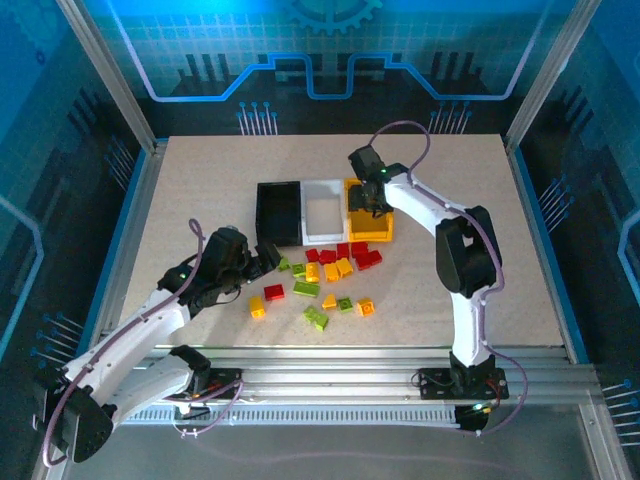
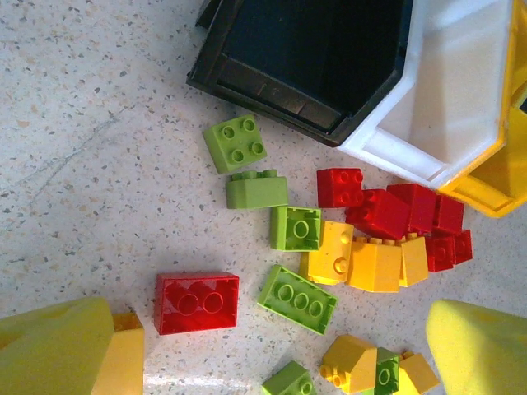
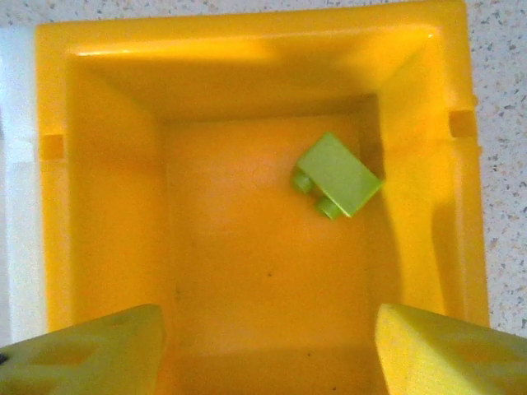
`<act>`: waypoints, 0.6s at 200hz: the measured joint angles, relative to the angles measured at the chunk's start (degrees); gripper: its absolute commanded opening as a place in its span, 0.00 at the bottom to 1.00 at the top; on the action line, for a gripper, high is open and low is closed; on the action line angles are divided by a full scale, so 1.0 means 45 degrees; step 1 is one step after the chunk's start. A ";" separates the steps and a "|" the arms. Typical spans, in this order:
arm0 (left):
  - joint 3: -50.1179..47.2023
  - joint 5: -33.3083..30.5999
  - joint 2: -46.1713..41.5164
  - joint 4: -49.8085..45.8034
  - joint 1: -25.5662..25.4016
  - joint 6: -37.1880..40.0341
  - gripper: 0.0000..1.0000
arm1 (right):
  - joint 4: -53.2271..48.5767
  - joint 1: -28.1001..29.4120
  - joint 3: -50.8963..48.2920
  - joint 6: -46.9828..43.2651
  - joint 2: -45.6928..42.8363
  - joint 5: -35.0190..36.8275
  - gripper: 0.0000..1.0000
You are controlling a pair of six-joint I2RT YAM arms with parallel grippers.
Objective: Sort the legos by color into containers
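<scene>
Three joined containers stand mid-table: black [image 1: 278, 212], white [image 1: 322, 210] and yellow [image 1: 368, 228]. Red, yellow-orange and lime legos [image 1: 330, 270] lie scattered in front of them. My right gripper [image 1: 372, 200] hangs over the yellow bin [image 3: 58, 206], open [image 3: 268, 354] with nothing between its fingers; one lime brick [image 3: 338, 175] lies on the bin floor. My left gripper [image 1: 265, 258] hovers high at the left edge of the pile, open [image 2: 272, 354]. Below it lie a red brick [image 2: 197, 303] and a long lime brick [image 2: 297, 299], neither touched.
The black bin [image 2: 313, 58] and white bin [image 2: 445, 90] look empty in the left wrist view. A cluster of red bricks [image 2: 395, 210] sits against the bins' front. Metal frame posts and rails border the table [image 1: 200, 180].
</scene>
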 measured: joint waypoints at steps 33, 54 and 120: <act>0.0393 0.0034 0.0189 -0.0073 0.0000 0.0321 0.99 | 0.0389 0.0277 -0.2361 0.0087 -0.2307 -0.0073 0.81; 0.0515 0.0141 0.0277 -0.0063 0.0000 0.0486 0.99 | 0.0704 0.0777 -0.4425 0.0262 -0.4352 -0.0189 0.83; 0.0520 0.0486 0.0583 0.0306 -0.0005 0.0777 0.99 | 0.0976 0.2671 -0.9996 0.1161 -0.8728 -0.0539 0.84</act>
